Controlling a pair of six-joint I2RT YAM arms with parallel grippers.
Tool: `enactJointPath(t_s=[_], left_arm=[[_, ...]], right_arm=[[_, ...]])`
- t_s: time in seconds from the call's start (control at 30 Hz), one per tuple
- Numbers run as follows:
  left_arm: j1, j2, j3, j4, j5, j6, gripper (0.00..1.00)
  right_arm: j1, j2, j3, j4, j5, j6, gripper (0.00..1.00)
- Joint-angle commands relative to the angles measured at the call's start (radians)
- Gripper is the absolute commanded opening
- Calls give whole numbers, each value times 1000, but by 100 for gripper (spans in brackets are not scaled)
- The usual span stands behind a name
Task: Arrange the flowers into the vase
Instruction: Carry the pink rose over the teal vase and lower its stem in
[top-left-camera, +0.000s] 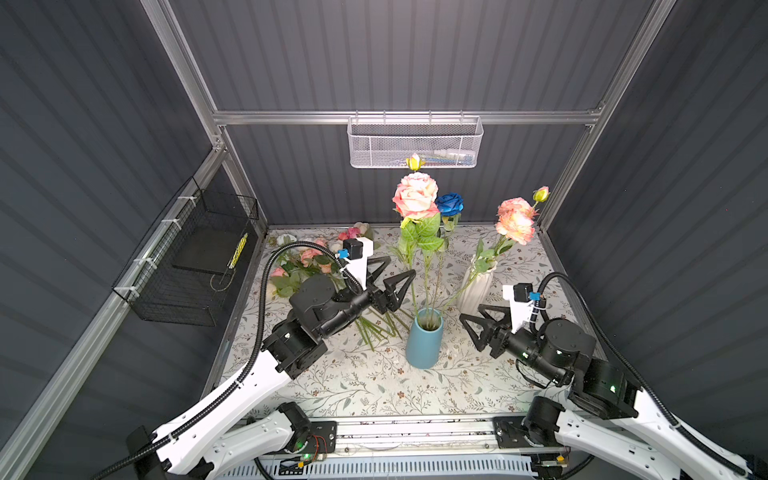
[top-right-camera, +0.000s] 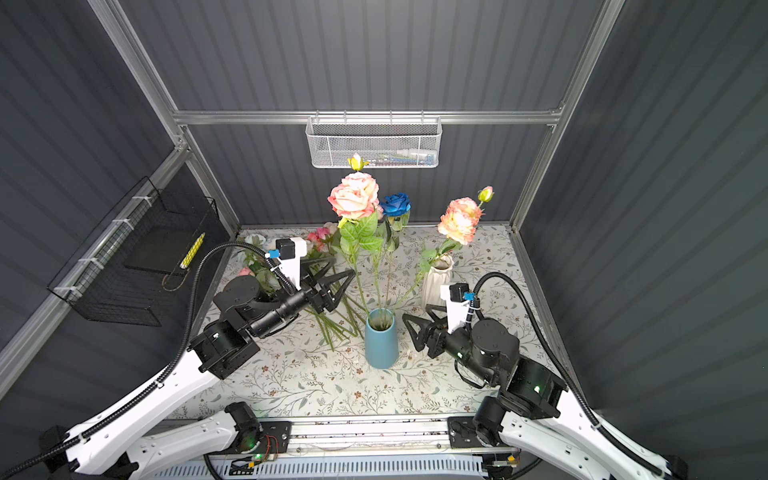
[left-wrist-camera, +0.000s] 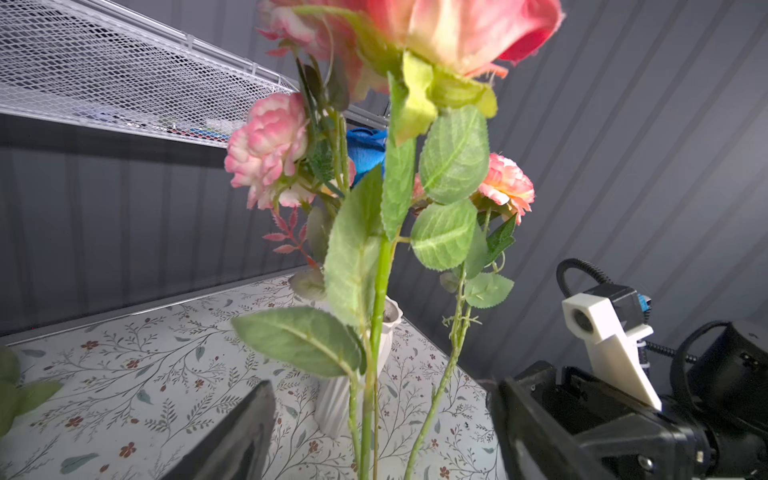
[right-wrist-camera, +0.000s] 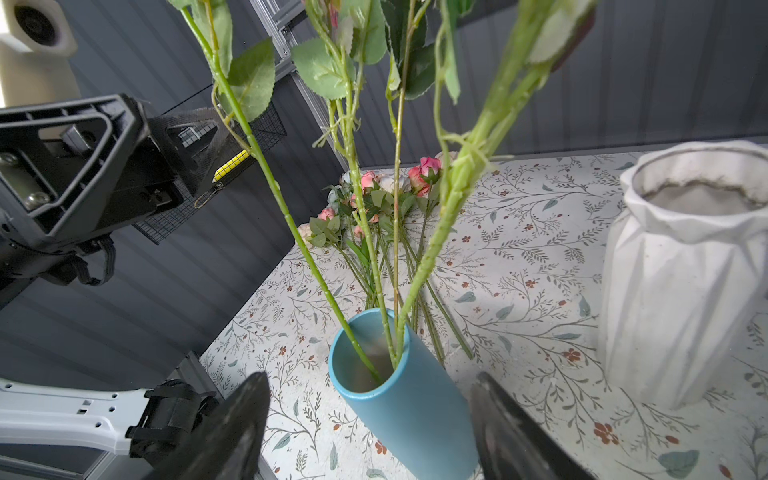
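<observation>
Flower arrangement, part way through. The floral-print bench (top-left-camera: 478, 386) carries two vases: a tall blue vase (top-left-camera: 424, 345) at the centre and a ribbed white vase (top-left-camera: 476, 291) just behind it to the right.

The left hand (top-left-camera: 402, 265) has its jaws spread on either side of the standing stems and holds nothing. The right hand (top-left-camera: 470, 312) is likewise spread and empty, near the blue vase but apart from it.

Several flowers stand in the blue vase: a large pink rose (top-left-camera: 415, 195), a deep blue rose (top-left-camera: 450, 203) and a peach cluster (top-left-camera: 515, 220) leaning out over the white vase. The remaining loose flowers (top-left-camera: 303, 262) lie heaped at the far left of the bench, with their cut stems (top-left-camera: 378, 328) pointing toward the blue vase.

Handling, as judged: the flowers are light and top-heavy, with springy stems and soft, crushable blooms. They are best gripped on the bare lower stem, below the leaves.
</observation>
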Motion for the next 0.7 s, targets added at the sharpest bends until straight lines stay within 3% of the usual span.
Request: enactJointPath(t_s=[0.0, 0.23, 0.4, 0.57, 0.67], left_arm=[[-4, -35, -8, -64, -38, 1, 86], [-4, 59, 23, -47, 66, 16, 87], [-4, 117, 46, -46, 28, 49, 61], [-4, 136, 45, -34, 63, 42, 28], [-5, 138, 30, -22, 80, 29, 13]], right_arm=[[-3, -10, -14, 9, 15, 0, 78], [-3, 3, -13, 17, 11, -2, 78], [-3, 2, -4, 6, 5, -2, 78], [-3, -18, -3, -9, 16, -2, 78], [-3, -18, -2, -14, 19, -7, 78]])
